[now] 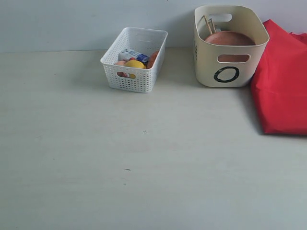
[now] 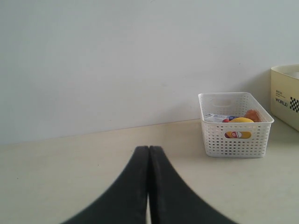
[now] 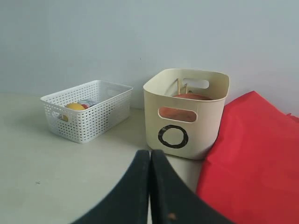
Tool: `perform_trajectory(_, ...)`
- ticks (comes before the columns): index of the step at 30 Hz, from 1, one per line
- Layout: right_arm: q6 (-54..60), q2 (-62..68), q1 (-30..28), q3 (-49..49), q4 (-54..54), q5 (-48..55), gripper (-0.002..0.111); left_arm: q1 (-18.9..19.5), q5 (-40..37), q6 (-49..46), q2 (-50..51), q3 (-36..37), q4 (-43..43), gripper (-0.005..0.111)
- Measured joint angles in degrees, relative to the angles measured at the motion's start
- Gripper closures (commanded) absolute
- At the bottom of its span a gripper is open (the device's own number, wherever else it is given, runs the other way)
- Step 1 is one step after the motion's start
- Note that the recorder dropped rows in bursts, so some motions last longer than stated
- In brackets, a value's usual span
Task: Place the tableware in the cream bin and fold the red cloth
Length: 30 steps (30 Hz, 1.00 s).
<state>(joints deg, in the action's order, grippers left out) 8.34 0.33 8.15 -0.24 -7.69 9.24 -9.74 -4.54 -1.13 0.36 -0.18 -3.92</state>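
Exterior: no gripper in shot. I see the wooden plate (image 1: pixel 229 38) and chopsticks (image 1: pixel 207 24) inside the cream bin (image 1: pixel 211 67). The red cloth (image 1: pixel 283 86) touches the bin's side and runs out of frame.
Left wrist: left gripper (image 2: pixel 149 148) has its fingers pressed together, empty. The white perforated basket (image 2: pixel 233 140) is ahead and off to one side. Only a bin corner shows, with print the other views miss.
Right wrist: right gripper (image 3: pixel 150 151) is closed on nothing. The bin is dead ahead, the cloth just beside the tips.
Cloth handling: soft, limp and light, I'd guess. I'd pinch a near corner.
Only here: the exterior and right wrist views look down into the bin.
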Motion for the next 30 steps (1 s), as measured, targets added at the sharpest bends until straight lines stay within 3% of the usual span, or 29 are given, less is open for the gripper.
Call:
perform_trajectory(17, 0.0, 0.0, -0.1, 0.0, 0.0, 0.0, 0.108, 0.0, 0.0, 0.0, 0.0, 0.0, 0.0, 0.106)
perform_trajectory(25, 0.0, 0.0, -6.87, 0.0, 0.0, 0.0, 0.108, 0.0, 0.0, 0.0, 0.0, 0.0, 0.0, 0.106)
perform_trajectory(30, 0.0, 0.0, -7.78, 0.0, 0.0, 0.0, 0.108, 0.0, 0.0, 0.0, 0.0, 0.0, 0.0, 0.106)
